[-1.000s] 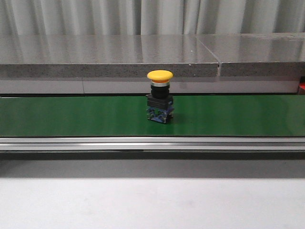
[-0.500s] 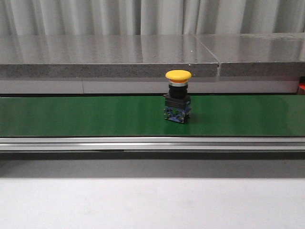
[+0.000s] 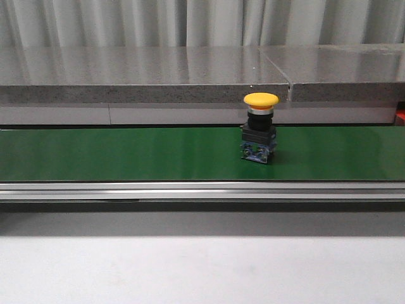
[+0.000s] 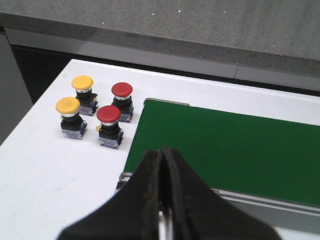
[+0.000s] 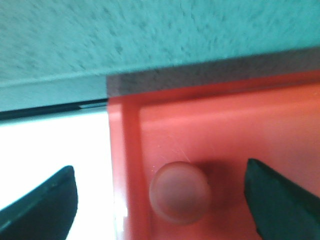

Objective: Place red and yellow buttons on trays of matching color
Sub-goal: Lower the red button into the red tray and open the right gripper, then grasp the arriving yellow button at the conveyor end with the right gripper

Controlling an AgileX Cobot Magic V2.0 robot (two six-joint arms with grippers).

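jaws of right gripper (image 5: 160, 200) spread wide, holding nothing, straddling a red button (image 5: 181, 192) already down inside the red tray (image 5: 240, 130), near its corner. left gripper (image 4: 161, 165) pinched shut, empty, beyond its tips four spare buttons (image 4: 95, 112) on the white table (image 4: 45, 170). yellow button (image 3: 259, 128) upright on green belt (image 3: 126, 152), clear of both. best to lift straight up, staying spread, avoiding the cap, then meet the yellow one.

Ahead of the left pincer (image 4: 161, 200) stand two yellow buttons (image 4: 82, 83) (image 4: 67, 105) and two red buttons (image 4: 122, 90) (image 4: 108, 114). One yellow button (image 3: 261, 100) rides the belt (image 3: 126, 152). Between the right pincer's fingers (image 5: 277, 200) sits one red button (image 5: 181, 191) in one red tray (image 5: 225, 130).
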